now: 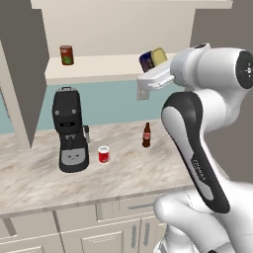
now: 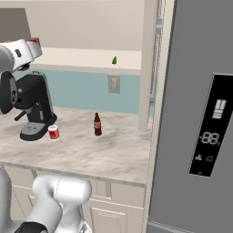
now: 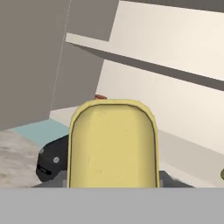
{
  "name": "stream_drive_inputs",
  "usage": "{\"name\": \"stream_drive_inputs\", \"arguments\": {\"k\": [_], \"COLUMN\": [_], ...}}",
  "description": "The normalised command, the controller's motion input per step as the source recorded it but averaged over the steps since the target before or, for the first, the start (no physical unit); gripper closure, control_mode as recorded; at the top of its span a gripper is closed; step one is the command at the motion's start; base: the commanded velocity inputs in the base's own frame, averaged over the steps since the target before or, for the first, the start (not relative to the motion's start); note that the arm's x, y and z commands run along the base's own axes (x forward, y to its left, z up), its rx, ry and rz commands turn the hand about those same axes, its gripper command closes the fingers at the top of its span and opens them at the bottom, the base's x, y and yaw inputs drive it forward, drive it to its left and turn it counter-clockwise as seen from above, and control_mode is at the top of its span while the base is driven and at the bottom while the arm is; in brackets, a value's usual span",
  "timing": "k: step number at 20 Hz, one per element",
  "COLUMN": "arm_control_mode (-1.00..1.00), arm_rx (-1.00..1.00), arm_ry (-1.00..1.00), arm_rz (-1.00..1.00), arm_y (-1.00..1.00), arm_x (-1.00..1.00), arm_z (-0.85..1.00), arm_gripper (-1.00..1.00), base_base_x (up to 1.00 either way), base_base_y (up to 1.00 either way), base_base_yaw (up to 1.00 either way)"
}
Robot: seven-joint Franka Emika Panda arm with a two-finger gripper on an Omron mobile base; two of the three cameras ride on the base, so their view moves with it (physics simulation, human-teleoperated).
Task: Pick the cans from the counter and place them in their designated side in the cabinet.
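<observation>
Fingers of the gripper [image 1: 154, 60] clamp the blue can [image 1: 152, 58], tilted on its side just above the cabinet shelf [image 1: 99, 66], right of the dark red can [image 1: 66, 55].

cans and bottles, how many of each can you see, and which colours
blue can with yellow top, held in the gripper by the cabinet shelf: 1
bright red can on the counter: 1
dark red can on the shelf: 1
brown bottle on the counter: 1
total: 3 cans, 1 bottle, 4 things
</observation>
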Motion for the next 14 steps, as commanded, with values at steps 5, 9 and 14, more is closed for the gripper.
{"name": "stream_drive_inputs", "arguments": {"k": [5, 9, 14], "arm_control_mode": [-1.0, -1.0, -1.0], "arm_rx": [0.0, 0.0, 0.0], "arm_ry": [0.0, 0.0, 0.0], "arm_rz": [0.02, 0.01, 0.01], "arm_y": [0.1, 0.15, 0.15], "arm_x": [0.25, 0.27, 0.33], "arm_z": [0.0, 0.0, 0.0], "arm_gripper": [1.0, 1.0, 1.0], "base_base_x": [0.0, 0.0, 0.0], "base_base_y": [0.0, 0.0, 0.0], "base_base_yaw": [0.0, 0.0, 0.0]}}
